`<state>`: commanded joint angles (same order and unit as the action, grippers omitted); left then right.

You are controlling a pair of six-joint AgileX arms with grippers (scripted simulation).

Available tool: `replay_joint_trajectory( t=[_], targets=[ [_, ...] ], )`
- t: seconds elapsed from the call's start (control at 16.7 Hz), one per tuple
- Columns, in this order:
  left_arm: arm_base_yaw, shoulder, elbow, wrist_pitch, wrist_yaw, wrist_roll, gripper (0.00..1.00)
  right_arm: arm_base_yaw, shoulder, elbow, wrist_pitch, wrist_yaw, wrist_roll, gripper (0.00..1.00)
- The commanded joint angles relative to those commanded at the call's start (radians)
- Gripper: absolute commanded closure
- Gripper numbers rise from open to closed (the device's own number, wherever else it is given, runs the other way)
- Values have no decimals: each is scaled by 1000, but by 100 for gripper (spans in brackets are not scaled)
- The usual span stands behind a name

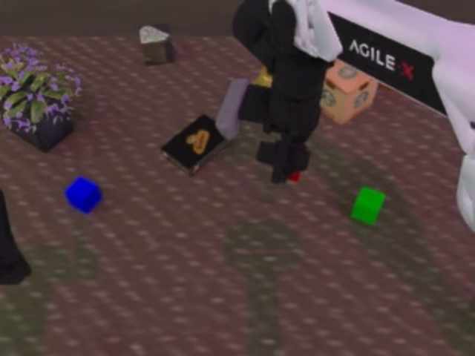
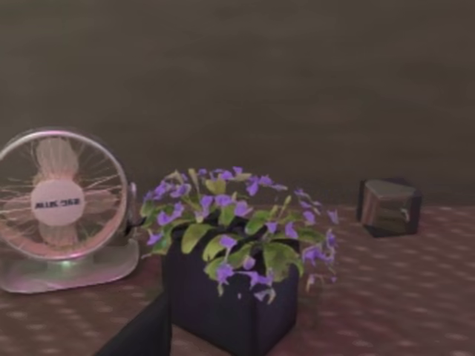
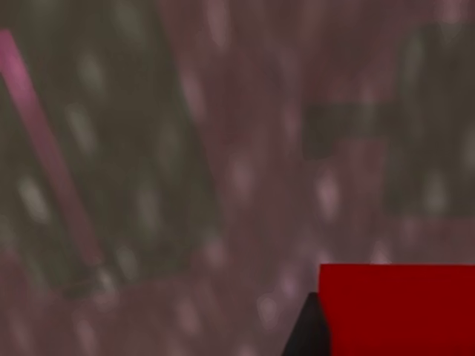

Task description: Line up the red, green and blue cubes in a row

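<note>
My right gripper (image 1: 286,169) reaches down at the middle of the table, shut on the red cube (image 1: 295,176), of which only a small corner shows under the black fingers. In the right wrist view the red cube (image 3: 397,310) fills the lower corner, with one dark fingertip (image 3: 306,330) against its side. The blue cube (image 1: 82,194) sits alone on the table's left side. The green cube (image 1: 368,205) sits on the right, a short way from the red one. My left gripper (image 1: 7,252) is parked at the left edge.
A black book with a gold emblem (image 1: 195,143) lies just left of the right arm. A peach cube with emblems (image 1: 347,90) stands behind it. A potted purple plant (image 1: 37,93) (image 2: 234,259), a small dark block (image 1: 156,44) (image 2: 388,208) and a fan (image 2: 59,208) occupy the back left.
</note>
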<state>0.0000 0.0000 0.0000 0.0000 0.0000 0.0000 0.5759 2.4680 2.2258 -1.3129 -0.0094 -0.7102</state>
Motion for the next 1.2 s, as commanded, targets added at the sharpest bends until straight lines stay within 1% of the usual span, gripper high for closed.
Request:
replay_joint_trajectory(
  t=[0.18,0.42,0.54,0.66,0.96,1.2],
  targets=[
    [0,0,0,0,0,0,0,94,23,64,-41,-1,18,100],
    [0,0,0,0,0,0,0,255,55,159,-107,-3,39,100],
    [0,0,0,0,0,0,0,308,64,191,-128,-4,47,100],
    [0,0,0,0,0,0,0,324,67,200,-135,-4,50,100],
    [0,0,0,0,0,0,0,320,60,181,-116,-5,52,100],
    [0,0,0,0,0,0,0,320,59,30,32,-5,56,100]
  ],
)
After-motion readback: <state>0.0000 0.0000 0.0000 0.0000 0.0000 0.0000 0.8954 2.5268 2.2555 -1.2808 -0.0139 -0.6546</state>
